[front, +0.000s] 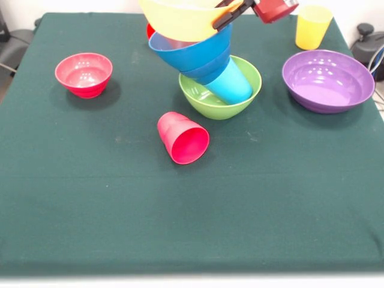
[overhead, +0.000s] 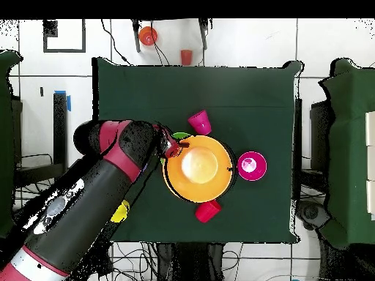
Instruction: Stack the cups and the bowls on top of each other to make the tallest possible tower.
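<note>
A leaning tower stands in the green bowl (front: 239,102): a tilted light blue cup (front: 234,84), a small dark blue bowl (front: 207,71), the medium blue bowl (front: 189,51) and the huge orange-yellow bowl (front: 180,15) on top. My gripper (front: 227,17) is at that top bowl's rim, and its black fingers look shut on it. From overhead the orange-yellow bowl (overhead: 198,167) hides the stack, with the gripper (overhead: 173,150) at its edge. One red cup (front: 183,138) lies on its side in front of the tower. Another red cup (overhead: 207,211) lies behind it.
The small red bowl (front: 84,74) sits at the left. The wide purple bowl (front: 327,80) and the yellow cup (front: 312,26) are at the right. My arm (overhead: 110,183) covers that side of the table from overhead. Two small things (overhead: 148,35) lie beyond the table.
</note>
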Controlling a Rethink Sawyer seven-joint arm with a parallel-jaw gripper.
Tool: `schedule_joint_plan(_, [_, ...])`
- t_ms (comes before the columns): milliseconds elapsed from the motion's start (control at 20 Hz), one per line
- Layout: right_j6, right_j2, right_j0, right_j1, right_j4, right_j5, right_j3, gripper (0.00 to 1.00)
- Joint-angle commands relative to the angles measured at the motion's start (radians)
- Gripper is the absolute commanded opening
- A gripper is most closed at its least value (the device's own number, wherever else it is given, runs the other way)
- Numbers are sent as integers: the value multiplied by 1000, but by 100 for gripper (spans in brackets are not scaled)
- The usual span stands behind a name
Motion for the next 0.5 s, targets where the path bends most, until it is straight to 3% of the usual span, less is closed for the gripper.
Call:
schedule_joint_plan(50, [184, 132, -27, -22, 29, -35, 13, 0])
schedule_joint_plan(500, [183, 144, -31, -22, 29, -55, 24, 0])
